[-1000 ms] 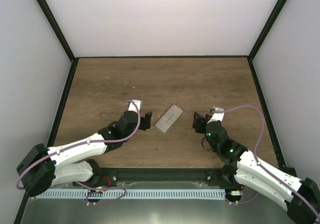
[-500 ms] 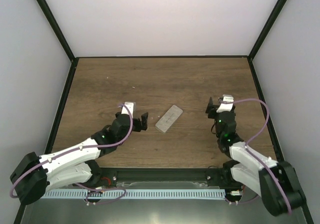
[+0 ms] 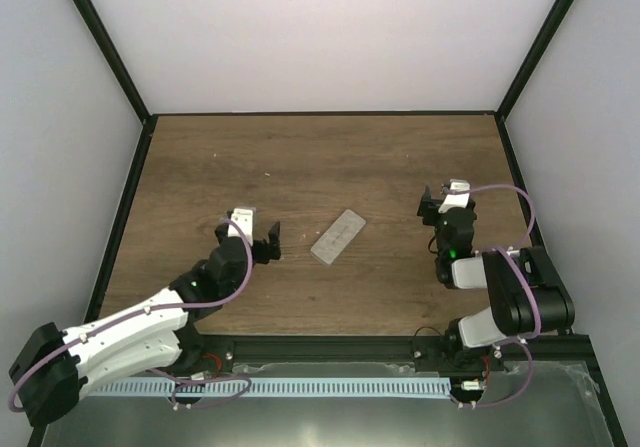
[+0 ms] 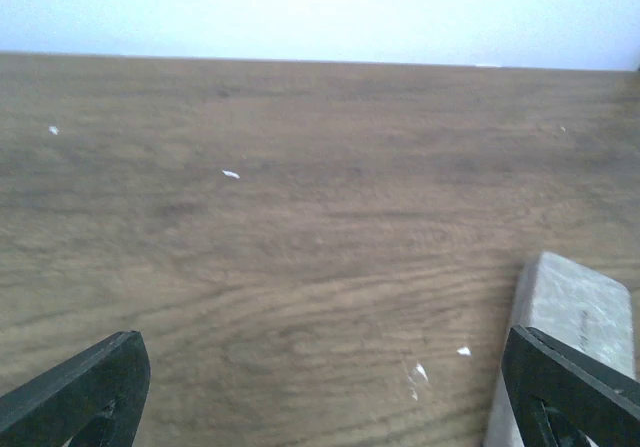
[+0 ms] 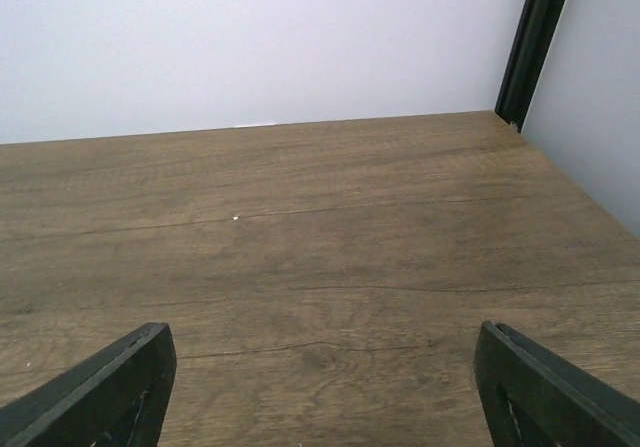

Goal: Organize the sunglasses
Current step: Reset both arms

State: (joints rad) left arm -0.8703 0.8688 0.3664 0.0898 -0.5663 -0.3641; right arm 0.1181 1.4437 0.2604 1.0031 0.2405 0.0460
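The red-framed sunglasses do not show in any view. A closed grey oblong case [image 3: 339, 236] lies at an angle in the middle of the wooden table [image 3: 330, 157]. My left gripper [image 3: 264, 243] is open and empty, a little to the left of the case. In the left wrist view the case's end [image 4: 575, 307] shows at the right, by the right finger [image 4: 575, 392]. My right gripper [image 3: 431, 205] is open and empty, well to the right of the case. The right wrist view shows only bare wood between the fingers [image 5: 100, 392].
Black frame posts [image 3: 525, 62] and white walls close in the table on three sides. The right post also shows in the right wrist view [image 5: 530, 37]. A few small white specks [image 4: 231, 174] lie on the wood.
Both arms have drawn back from the case. The left gripper moved left; the right arm folded back and its gripper swung right and away. The case has not moved.
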